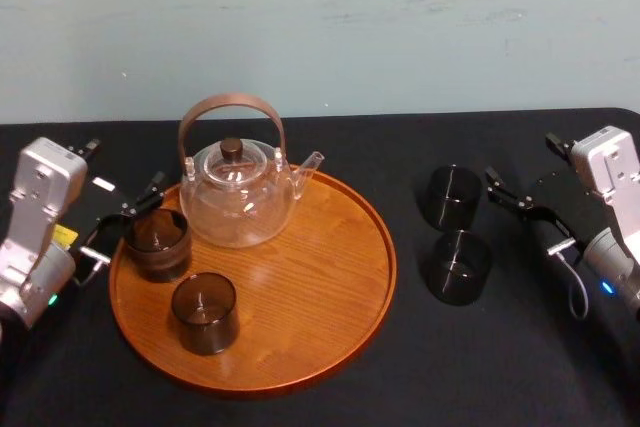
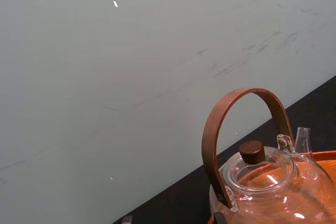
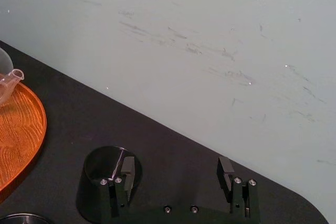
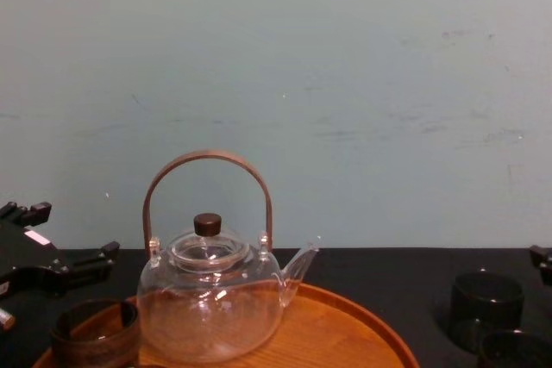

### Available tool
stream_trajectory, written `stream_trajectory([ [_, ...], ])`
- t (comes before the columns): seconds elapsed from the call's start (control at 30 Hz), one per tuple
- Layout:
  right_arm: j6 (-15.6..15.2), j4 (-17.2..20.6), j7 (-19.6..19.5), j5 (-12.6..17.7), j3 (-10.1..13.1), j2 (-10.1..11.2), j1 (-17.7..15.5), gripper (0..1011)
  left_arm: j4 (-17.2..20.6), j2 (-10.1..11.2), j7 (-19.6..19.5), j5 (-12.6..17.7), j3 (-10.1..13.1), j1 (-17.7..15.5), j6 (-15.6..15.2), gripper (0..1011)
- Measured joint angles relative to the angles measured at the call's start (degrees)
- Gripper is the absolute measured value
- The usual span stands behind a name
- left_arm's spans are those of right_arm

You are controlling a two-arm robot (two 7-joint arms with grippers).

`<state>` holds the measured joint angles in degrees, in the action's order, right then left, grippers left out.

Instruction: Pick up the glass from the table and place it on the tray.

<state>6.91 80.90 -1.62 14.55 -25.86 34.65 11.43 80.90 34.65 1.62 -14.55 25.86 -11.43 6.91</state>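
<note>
Black bench [image 1: 330, 142] carries everything. The tray [image 1: 345, 247] takes its left-centre; low rim, so a glass goes over the edge with little lift. The teapot [image 1: 237, 197] stands at the tray's back, leaving the front and right of the wood bare for drop-offs. My left pincer [image 1: 122, 223] hangs at the tray's left rim, released, spread wide just beside the rear tray glass [image 1: 157, 244]; can't tell if it touches. My right pincer [image 3: 176, 174] is over the bench right of the tray, also released, jaws wide, holding nothing. Two glasses are on the tray already: that rear one and the front tray glass [image 1: 204, 312]. Two more wait on the bench, apart from the tray on its right: the far glass [image 1: 453, 197] and the near glass [image 1: 458, 267], one behind the other, close together. I take the far glass as the next pick: it sits just beside one right fingertip [image 3: 127, 167], mostly outside the gap, not between the jaws. So I reckon the pincer has to shift toward the tray to straddle it before clenching. Risk I see: clipping the near glass on the way
</note>
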Motion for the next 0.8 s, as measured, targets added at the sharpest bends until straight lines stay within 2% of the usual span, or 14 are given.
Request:
stream_trajectory([
  [0.8, 0.0, 0.0, 0.0, 0.0, 0.0, 0.0, 0.0, 1002, 0.0, 0.0, 0.0, 0.0, 0.0, 0.0, 0.0, 1001],
])
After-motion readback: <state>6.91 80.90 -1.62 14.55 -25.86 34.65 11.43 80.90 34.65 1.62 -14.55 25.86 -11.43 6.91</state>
